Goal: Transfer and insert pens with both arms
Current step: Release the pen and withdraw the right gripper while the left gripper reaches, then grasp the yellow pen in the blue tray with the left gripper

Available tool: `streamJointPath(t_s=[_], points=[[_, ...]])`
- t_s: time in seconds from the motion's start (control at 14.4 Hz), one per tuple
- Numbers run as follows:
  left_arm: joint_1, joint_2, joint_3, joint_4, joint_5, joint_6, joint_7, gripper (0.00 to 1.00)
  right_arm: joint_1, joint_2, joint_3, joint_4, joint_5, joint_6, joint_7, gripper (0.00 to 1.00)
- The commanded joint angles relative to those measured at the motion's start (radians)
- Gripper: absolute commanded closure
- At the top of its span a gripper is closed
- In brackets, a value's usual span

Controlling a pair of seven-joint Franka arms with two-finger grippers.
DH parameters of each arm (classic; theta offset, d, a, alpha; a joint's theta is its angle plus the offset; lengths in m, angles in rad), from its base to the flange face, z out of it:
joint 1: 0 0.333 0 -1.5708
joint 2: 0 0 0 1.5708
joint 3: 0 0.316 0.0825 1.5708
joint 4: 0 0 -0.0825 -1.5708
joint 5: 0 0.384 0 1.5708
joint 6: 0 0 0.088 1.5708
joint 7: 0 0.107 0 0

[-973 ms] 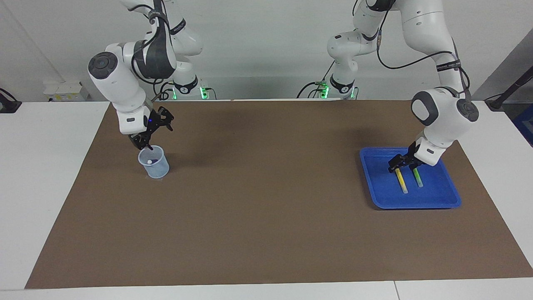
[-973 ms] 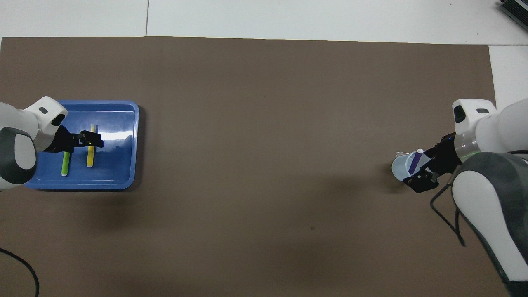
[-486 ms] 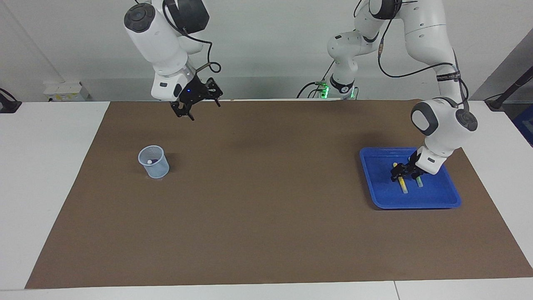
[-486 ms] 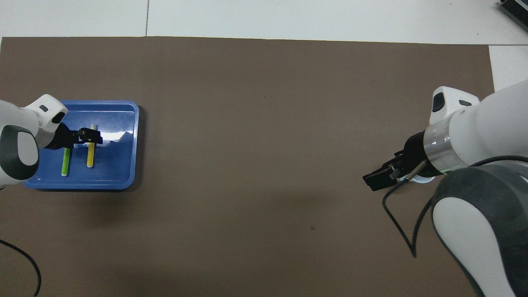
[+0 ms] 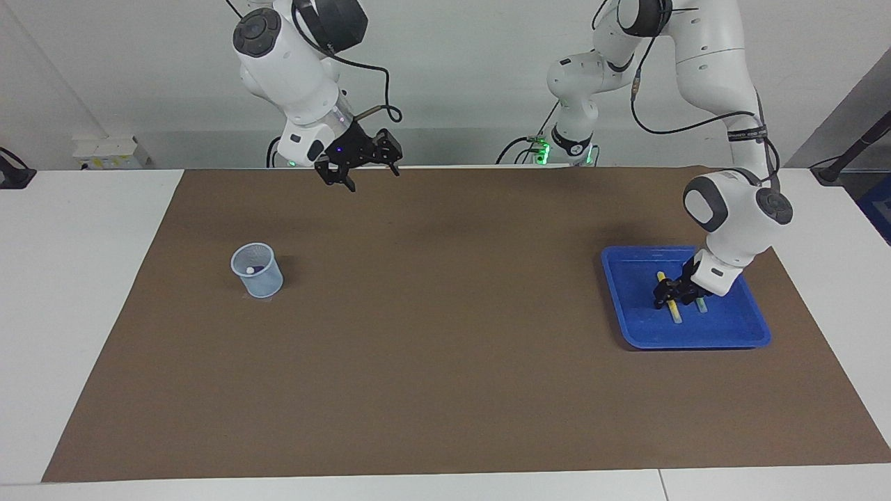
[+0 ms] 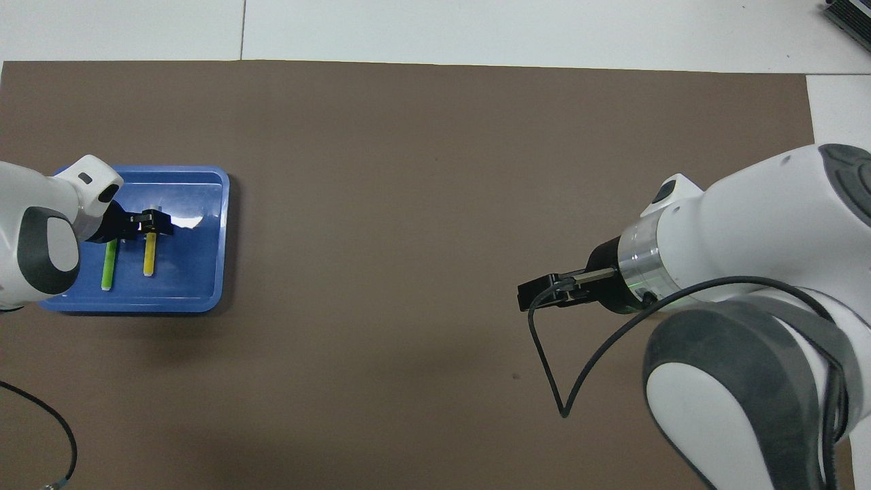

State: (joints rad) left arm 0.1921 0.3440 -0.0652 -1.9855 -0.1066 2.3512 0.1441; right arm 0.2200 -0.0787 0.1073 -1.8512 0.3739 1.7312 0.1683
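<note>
A blue tray [image 5: 696,335] [image 6: 197,272] at the left arm's end of the mat holds a yellow pen [image 5: 674,314] [image 6: 148,257] and a green pen [image 5: 702,306] [image 6: 107,267] lying side by side. My left gripper [image 5: 670,296] [image 6: 155,224] is down in the tray, over the yellow pen's half farther from the robots. A clear cup [image 5: 257,277] toward the right arm's end holds the purple pen [image 5: 258,268], its pale cap up. My right gripper [image 5: 362,167] [image 6: 539,297] hangs open and empty, high over the mat. The right arm hides the cup in the overhead view.
A brown mat [image 5: 445,362] [image 6: 408,170] covers most of the white table. A black cable [image 6: 551,367] loops down from the right wrist. Another cable [image 6: 47,422] lies near the left arm's base.
The right gripper rose from the cup, leaving the purple pen inside, and swung up toward the table's middle. The left gripper sank lower onto the yellow pen.
</note>
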Motion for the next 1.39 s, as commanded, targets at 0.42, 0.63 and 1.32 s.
streamJointPath(t_s=[0.42,0.63,1.32], points=[[-0.006,0.015,0.002,-0.006,0.013,0.014,0.002,1.00,0.039,-0.027,0.002,-0.065,0.109,0.114,0.170,0.00],[-0.006,0.013,0.002,0.000,0.013,-0.001,-0.001,1.00,0.085,-0.029,0.002,-0.072,0.143,0.174,0.316,0.00],[-0.022,-0.091,-0.008,0.112,-0.001,-0.337,-0.222,1.00,0.133,-0.029,0.002,-0.082,0.158,0.237,0.431,0.00]])
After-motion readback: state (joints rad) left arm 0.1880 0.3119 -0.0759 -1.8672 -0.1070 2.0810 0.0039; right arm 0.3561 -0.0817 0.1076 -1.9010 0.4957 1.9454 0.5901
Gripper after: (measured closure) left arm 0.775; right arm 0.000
